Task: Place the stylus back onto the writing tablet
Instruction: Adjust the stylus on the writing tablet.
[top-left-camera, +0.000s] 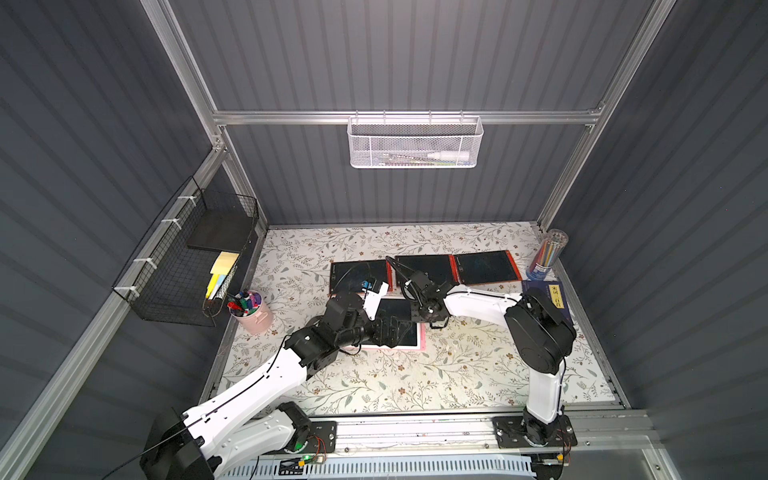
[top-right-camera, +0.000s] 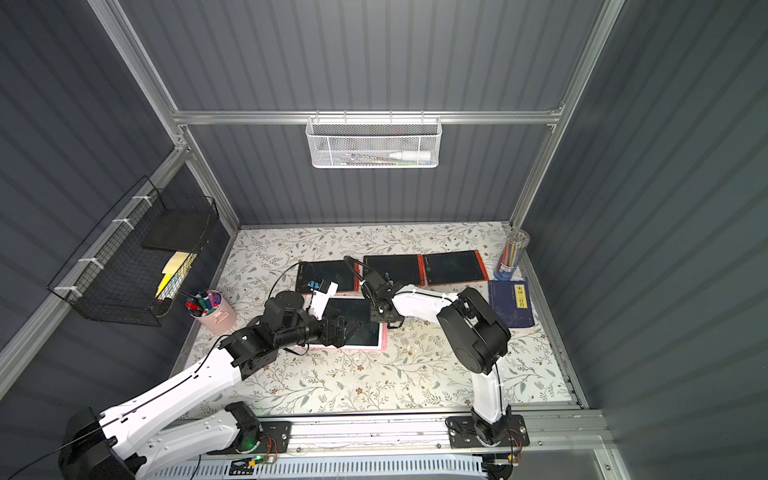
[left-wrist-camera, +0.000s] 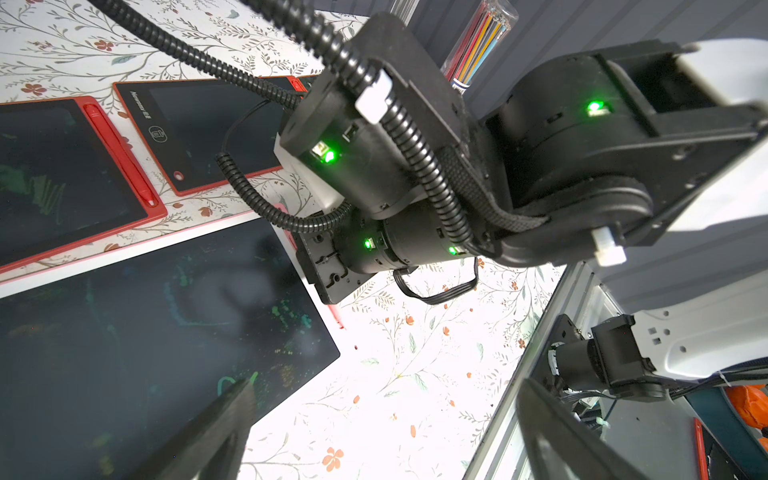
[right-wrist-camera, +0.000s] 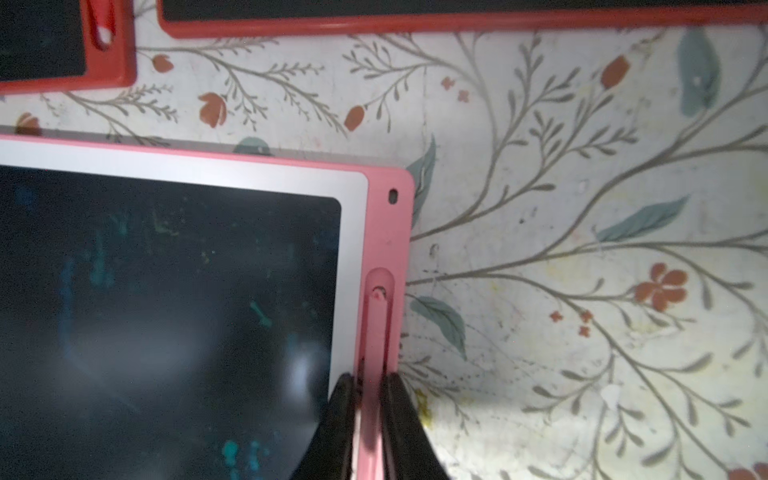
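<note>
Both top views hide the stylus (right-wrist-camera: 377, 332) under the wrist of the right arm (top-left-camera: 478, 301), and the left arm (top-left-camera: 266, 374) covers the 9 o'clock side of the pink tablet (top-left-camera: 397, 307). The left wrist view shows only an end of the stylus, since the right arm's wrist blocks most of that edge. The right wrist view shows more of the stylus, and there its rear length runs off the picture between the dark fingers (right-wrist-camera: 345, 415).

The stylus lies flat in the slot (right-wrist-camera: 379, 278) along the tablet's 3 o'clock edge, directly between the jaws of the right gripper (right-wrist-camera: 371, 380). Those jaws stand narrowly apart, one on each side, against it or nearly so. Whether they pinch it I cannot tell.

Its long axis runs 12 to 6 o'clock, parallel to that edge. Its end seen in the right wrist view, with a small tip, points to 12 o'clock, toward the row of red tablets (top-left-camera: 484, 268).

The jaws of the left gripper (left-wrist-camera: 386, 388) stand wide apart above the dark screen, toward 9 o'clock from the stylus. The tablet rests on the floral bench (top-left-camera: 415, 374), at 6 o'clock from the red row.
</note>
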